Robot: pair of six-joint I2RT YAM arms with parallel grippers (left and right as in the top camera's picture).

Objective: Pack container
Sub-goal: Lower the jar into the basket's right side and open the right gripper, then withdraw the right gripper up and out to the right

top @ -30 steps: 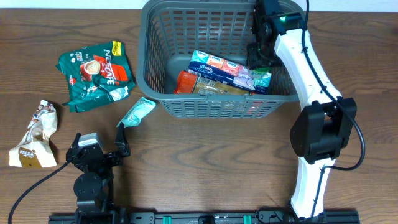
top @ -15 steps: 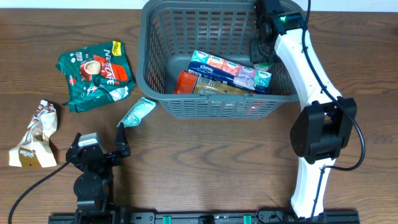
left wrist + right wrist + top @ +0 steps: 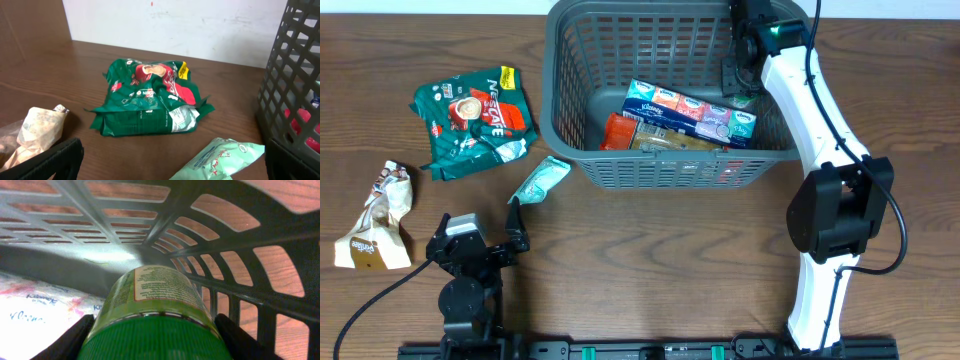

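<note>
The dark grey slotted container (image 3: 670,172) stands at the table's back centre. Its wall also shows in the left wrist view (image 3: 292,75) and the right wrist view (image 3: 150,230). My right gripper (image 3: 738,80) is inside the container at its right wall, opening around a green-capped bottle (image 3: 160,295) with a printed label; its fingers (image 3: 155,342) flank the cap. A tissue pack (image 3: 685,110) and an orange packet (image 3: 618,132) lie in the container. My left gripper (image 3: 482,242) rests open and empty near the front edge; in the left wrist view (image 3: 172,162) its fingers sit at both lower corners.
A green Nescafe bag (image 3: 475,120) lies left of the container, also in the left wrist view (image 3: 150,97). A mint-green packet (image 3: 540,180) lies by the container's front left corner. A crumpled beige packet (image 3: 380,220) lies at the far left.
My right gripper has moved a little toward the container's back along its right wall. The left arm and the packets on the table have not moved.
</note>
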